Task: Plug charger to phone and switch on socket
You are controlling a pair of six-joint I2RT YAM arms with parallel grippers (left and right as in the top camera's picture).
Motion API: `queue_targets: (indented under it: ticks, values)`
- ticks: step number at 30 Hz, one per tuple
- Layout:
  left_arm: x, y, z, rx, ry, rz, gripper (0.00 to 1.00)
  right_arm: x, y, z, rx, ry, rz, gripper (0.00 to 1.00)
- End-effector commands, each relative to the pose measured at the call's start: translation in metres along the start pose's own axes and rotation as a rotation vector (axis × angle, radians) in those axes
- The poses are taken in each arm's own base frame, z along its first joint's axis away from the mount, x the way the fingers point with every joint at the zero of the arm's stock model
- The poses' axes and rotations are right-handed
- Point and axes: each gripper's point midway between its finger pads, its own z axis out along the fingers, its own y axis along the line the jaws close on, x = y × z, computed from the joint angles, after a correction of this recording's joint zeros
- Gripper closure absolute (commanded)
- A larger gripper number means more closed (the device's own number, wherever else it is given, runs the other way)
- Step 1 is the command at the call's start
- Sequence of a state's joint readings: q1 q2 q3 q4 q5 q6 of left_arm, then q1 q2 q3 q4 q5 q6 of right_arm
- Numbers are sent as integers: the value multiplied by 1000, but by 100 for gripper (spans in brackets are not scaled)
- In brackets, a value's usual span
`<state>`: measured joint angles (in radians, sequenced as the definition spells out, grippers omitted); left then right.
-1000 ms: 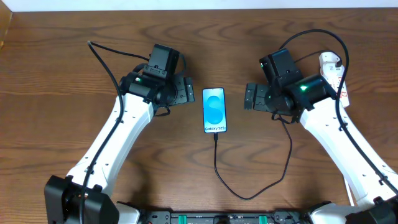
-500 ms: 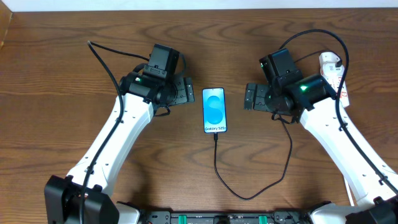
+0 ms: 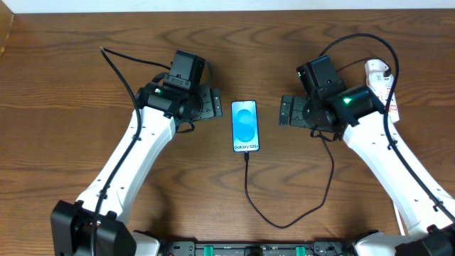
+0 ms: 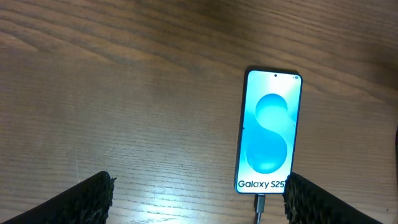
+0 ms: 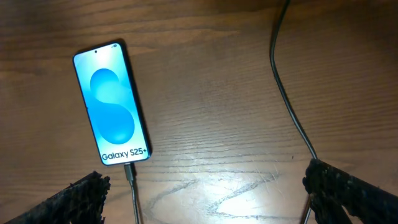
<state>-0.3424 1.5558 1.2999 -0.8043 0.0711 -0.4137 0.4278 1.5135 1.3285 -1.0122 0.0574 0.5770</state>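
The phone (image 3: 245, 126) lies flat at the table's middle, its blue screen lit. The charger's thin black cable (image 3: 284, 225) has its small plug tip in the phone's bottom port (image 3: 246, 152). It loops toward the front edge and back up to the right. The white socket (image 3: 376, 72) lies at the far right, mostly hidden behind my right arm. My left gripper (image 3: 208, 104) is open and empty, left of the phone. My right gripper (image 3: 289, 110) is open and empty, right of it. The phone (image 4: 268, 130) and plug tip (image 4: 259, 202) show ahead of the left jaws (image 4: 199, 202). The right wrist view shows the phone (image 5: 112, 112), cable (image 5: 289, 102) and open jaws (image 5: 205, 199).
A thicker black robot cable (image 3: 117, 71) runs along the left arm. Another (image 3: 362, 39) arcs over the right arm near the socket. The wooden table's far edge (image 3: 227, 10) meets a pale wall.
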Motion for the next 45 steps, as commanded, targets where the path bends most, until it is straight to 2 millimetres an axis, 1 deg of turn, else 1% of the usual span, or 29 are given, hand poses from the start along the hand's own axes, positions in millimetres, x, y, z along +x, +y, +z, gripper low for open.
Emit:
queue_targets:
  ticks: [1, 36, 37, 39, 42, 44, 45]
  values:
    - [-5, 1, -7, -9, -26, 13, 13, -3, 0, -6, -1, -22, 12, 1]
    - [-5, 1, -7, -9, -26, 13, 12, -3, 0, -6, -3, -24, 13, 1]
    - [-5, 1, -7, -9, -26, 13, 12, -5, 1, -6, -7, -30, 13, 1]
    - [-5, 1, -7, -9, -26, 13, 12, -17, 7, -7, -28, -79, 17, 1]
    - [-5, 1, -7, -9, -26, 13, 13, -23, 11, -8, -45, -107, 1, 1]
    - [-5, 1, -7, -9, -26, 13, 13, -29, 10, -8, -52, -126, -1, 1]
    - [-5, 1, -7, -9, -26, 13, 13, -34, 7, -9, -54, -135, 15, 1]
